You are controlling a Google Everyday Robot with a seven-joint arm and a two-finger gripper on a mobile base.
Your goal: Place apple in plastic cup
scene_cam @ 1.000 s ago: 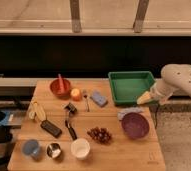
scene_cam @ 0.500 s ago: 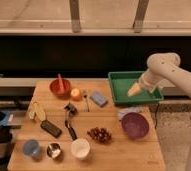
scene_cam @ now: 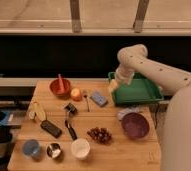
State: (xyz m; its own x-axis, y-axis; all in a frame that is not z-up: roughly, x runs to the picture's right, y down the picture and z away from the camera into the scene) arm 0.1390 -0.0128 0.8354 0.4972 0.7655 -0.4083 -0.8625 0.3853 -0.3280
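The apple [scene_cam: 76, 93], small and orange-yellow, sits on the wooden table [scene_cam: 119, 155] just right of the red bowl [scene_cam: 60, 86]. The plastic cup [scene_cam: 31, 148], short and blue-grey, stands upright at the table's front left corner, beside a shiny metal cup [scene_cam: 53, 150] and a larger white cup [scene_cam: 80, 148]. My gripper [scene_cam: 112, 86] hangs at the end of the white arm, over the left edge of the green tray [scene_cam: 139, 95]. It is to the right of the apple and apart from it, holding nothing that I can see.
A blue sponge [scene_cam: 99, 98] and a spoon lie between the apple and the tray. A grape bunch [scene_cam: 100, 134], a purple bowl [scene_cam: 135, 125], a banana [scene_cam: 36, 111], a black remote [scene_cam: 51, 128] and a dark tool [scene_cam: 70, 127] lie mid-table.
The arm has swung left, carrying the gripper from over the tray's right side across to its left edge, closer to the apple. The objects on the table have not moved.
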